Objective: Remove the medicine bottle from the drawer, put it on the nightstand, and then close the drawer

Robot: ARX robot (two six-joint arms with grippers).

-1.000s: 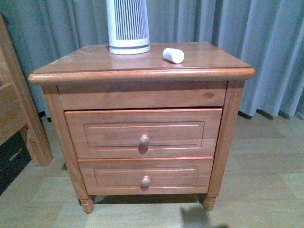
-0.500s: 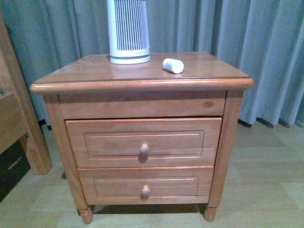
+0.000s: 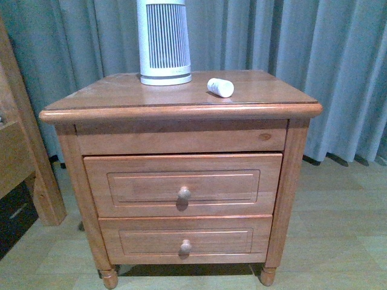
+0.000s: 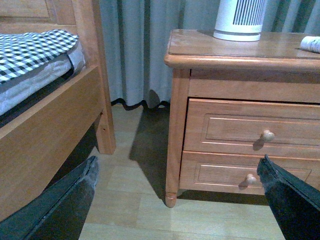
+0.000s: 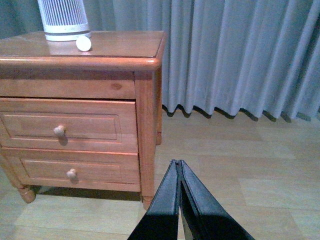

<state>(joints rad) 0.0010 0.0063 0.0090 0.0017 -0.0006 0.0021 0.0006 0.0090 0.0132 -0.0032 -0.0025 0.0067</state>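
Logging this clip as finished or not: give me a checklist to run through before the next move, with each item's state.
1. Bottle on nightstand top, lying on its side: ok.
2. Drawer shut: ok; its front sits flush with the frame.
3. Left gripper open, empty: ok.
4. Right gripper shut, empty: ok.
5. Both grippers apart from the nightstand: ok.

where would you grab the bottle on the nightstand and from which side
The bottle lies on its side on the nightstand top, right of the white tower. Probably best to grip across the middle of its round body, coming straight down from above, fingers either side of its long axis; the top around it leaves room.
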